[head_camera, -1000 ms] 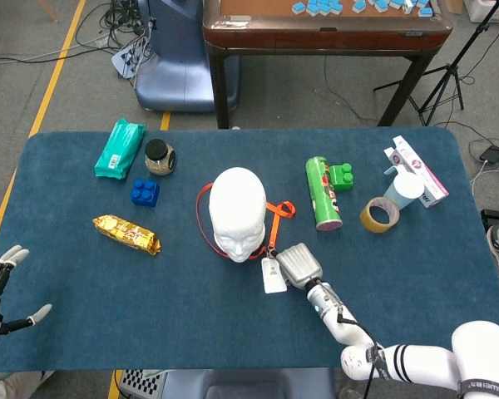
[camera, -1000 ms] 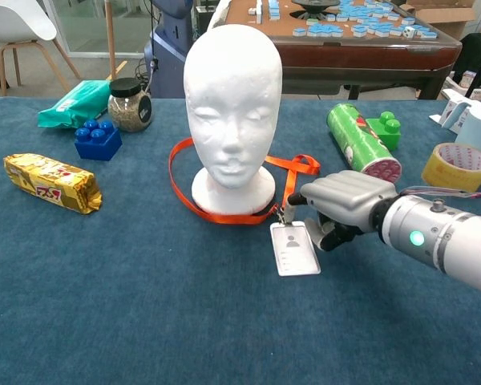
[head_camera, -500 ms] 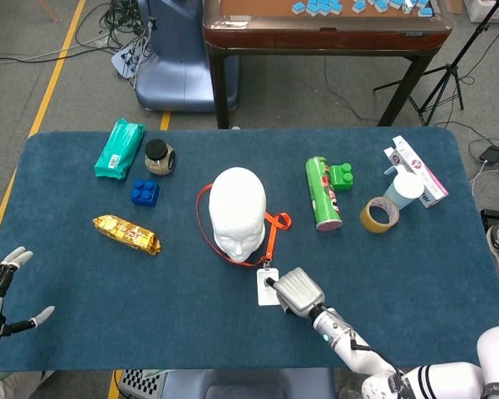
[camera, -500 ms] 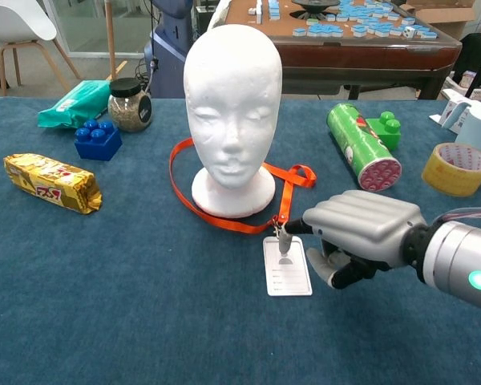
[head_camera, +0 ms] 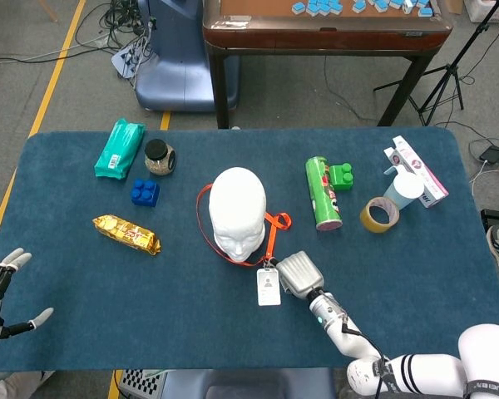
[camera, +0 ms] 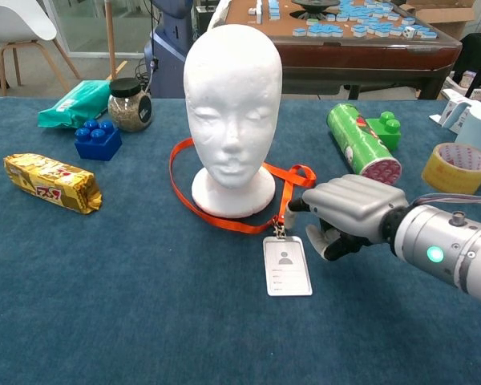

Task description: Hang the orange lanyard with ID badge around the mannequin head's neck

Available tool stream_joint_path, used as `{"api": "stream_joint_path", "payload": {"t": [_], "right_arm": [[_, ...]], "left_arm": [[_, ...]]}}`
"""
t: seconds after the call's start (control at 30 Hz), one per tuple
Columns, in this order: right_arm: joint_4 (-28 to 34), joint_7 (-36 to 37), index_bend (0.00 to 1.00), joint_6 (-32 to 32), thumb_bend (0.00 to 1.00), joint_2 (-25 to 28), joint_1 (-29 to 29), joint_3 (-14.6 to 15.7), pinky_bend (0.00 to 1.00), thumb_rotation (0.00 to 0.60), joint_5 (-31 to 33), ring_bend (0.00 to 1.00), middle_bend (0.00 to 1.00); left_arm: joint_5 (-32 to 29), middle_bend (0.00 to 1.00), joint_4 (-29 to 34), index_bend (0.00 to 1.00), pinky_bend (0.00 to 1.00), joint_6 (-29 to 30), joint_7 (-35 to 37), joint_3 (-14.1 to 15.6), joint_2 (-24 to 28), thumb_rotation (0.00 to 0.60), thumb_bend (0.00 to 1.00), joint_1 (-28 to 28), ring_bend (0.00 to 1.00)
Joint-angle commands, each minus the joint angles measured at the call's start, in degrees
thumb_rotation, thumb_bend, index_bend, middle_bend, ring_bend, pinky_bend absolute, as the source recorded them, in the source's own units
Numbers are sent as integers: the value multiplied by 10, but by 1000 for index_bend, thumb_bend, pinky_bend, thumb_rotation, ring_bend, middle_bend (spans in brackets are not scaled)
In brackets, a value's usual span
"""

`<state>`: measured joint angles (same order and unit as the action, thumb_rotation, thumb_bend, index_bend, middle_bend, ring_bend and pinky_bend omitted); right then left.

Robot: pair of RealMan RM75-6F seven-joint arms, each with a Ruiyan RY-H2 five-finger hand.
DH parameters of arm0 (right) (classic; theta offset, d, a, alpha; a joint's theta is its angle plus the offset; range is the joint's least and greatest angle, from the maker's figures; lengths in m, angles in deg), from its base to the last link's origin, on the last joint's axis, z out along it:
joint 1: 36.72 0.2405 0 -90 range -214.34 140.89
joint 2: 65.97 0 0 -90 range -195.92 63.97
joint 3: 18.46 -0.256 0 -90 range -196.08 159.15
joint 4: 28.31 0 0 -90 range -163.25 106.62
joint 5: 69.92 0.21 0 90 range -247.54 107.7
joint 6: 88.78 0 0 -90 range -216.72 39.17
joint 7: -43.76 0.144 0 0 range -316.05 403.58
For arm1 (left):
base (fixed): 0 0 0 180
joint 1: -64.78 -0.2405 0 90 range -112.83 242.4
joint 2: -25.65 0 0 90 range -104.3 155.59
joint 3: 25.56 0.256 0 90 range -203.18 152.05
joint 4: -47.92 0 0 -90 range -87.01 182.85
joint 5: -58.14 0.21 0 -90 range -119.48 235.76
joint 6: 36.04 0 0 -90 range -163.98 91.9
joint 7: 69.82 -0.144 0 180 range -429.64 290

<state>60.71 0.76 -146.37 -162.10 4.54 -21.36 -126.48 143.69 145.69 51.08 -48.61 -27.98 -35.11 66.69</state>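
The mannequin head [camera: 232,104] stands upright at table centre. The orange lanyard [camera: 224,220] lies flat on the blue cloth, looped around the head's base, not raised to the neck. Its strap runs to 5 o'clock of the base, ending at the ID badge [camera: 287,266], which lies face up on the table.

The right hand [camera: 349,215] sits just beside the badge clip, at 3 o'clock of it. Its fingers are curled inward; whether a fingertip touches the strap cannot be told.

The left hand [head_camera: 4,287] is held above the table's near-left edge, fingers spread, holding nothing, well apart from the lanyard.
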Motion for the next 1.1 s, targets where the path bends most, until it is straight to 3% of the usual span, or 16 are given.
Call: {"api": "stream_joint_path", "payload": {"t": [0.03,0.53,0.83,1.1], "right_arm": [[-6,-4,285,3,731,-7,4,0,1000,600,4,1000,1000],[58,1,285,2,731,12,-12,50,1000,600,-43,1000,1000],[87,14,285,-8,731,23,-20,60,1000,600,-76,1000,1000],[152,38,263,-98,728,111,-71,82,1000,600,-141,1000,1000]], "left_arm": [[0,71,0,143,113,1,2,0,0,600,136,-1,28],[7,71,-5,144,113,4,4,2,-4,600,136,-4,28],[5,71,-8,144,113,6,8,3,-3,600,136,-7,28],[7,71,-16,144,113,5,11,2,-5,600,136,-5,27]]}}
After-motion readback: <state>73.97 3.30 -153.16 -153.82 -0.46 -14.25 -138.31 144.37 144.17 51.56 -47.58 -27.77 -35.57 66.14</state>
